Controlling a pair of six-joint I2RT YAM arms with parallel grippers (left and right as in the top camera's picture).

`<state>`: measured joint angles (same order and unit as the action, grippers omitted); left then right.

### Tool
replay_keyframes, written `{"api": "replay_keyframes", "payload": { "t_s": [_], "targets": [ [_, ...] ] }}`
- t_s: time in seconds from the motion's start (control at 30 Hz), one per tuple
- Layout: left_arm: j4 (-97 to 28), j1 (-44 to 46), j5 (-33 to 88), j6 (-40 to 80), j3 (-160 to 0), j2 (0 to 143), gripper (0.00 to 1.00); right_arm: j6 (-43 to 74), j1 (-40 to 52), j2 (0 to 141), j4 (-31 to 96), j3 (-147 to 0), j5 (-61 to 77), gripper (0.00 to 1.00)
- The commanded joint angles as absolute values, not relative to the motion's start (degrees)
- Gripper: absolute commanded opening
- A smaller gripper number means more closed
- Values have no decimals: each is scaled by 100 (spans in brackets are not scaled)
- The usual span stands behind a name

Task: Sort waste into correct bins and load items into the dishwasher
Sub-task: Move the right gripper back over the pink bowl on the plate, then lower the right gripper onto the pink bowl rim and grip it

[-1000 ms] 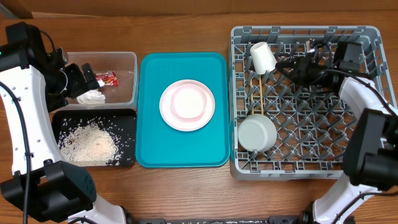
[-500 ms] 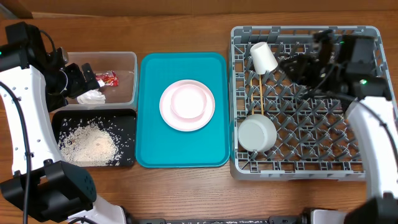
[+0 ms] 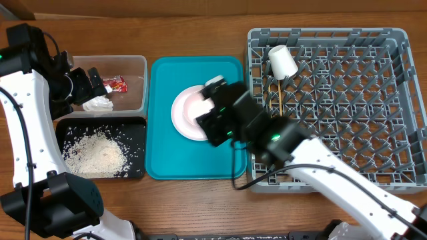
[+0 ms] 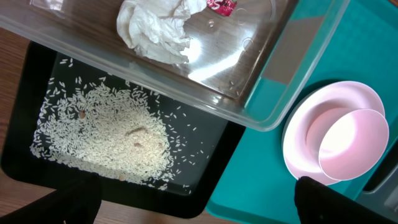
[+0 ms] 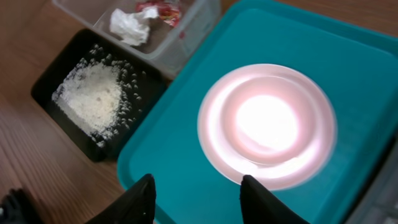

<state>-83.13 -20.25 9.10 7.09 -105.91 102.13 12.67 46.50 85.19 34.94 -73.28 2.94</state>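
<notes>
Waste is binned beneath your spread left tool: napkin and wrapper in the tub, rice in the black tray. Cup and chopsticks sit in the rack. Plate and bowl, just ahead of your parted, empty right tool, are not yet loaded.

A robotics workbench, laid out as a dish-clearing station, is being shown. The work surface is being provided by a brown wood-grain tabletop. Two white-and-black jointed robot arms, the left arm and the right arm, are being operated over it. The kitchen setting is being indicated by a large square grey plastic dish rack with upright pegs, a flat teal plastic tray, a clear rectangular plastic tub and a shallow black rectangular tray, in which loose white rice grains are being held.
</notes>
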Motion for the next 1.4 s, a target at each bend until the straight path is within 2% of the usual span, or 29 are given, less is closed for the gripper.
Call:
{"api": "replay_keyframes", "payload": {
  "t_s": [0.0, 0.67, 0.9, 1.37],
  "targets": [
    [-8311, -1986, 878, 729, -10683, 10189, 100, 1391, 5004, 8792, 3247, -7356, -296, 54],
    [-8311, -1986, 878, 729, -10683, 10189, 100, 1350, 4976, 9507, 2799, -7345, -779, 52],
    [-8311, -1986, 878, 729, -10683, 10189, 100, 1350, 4974, 9861, 2620, -7345, -792, 58],
    [-8311, -1986, 878, 729, -10683, 10189, 100, 1347, 4976, 10259, 2329, -7345, -792, 59]
  ]
}}
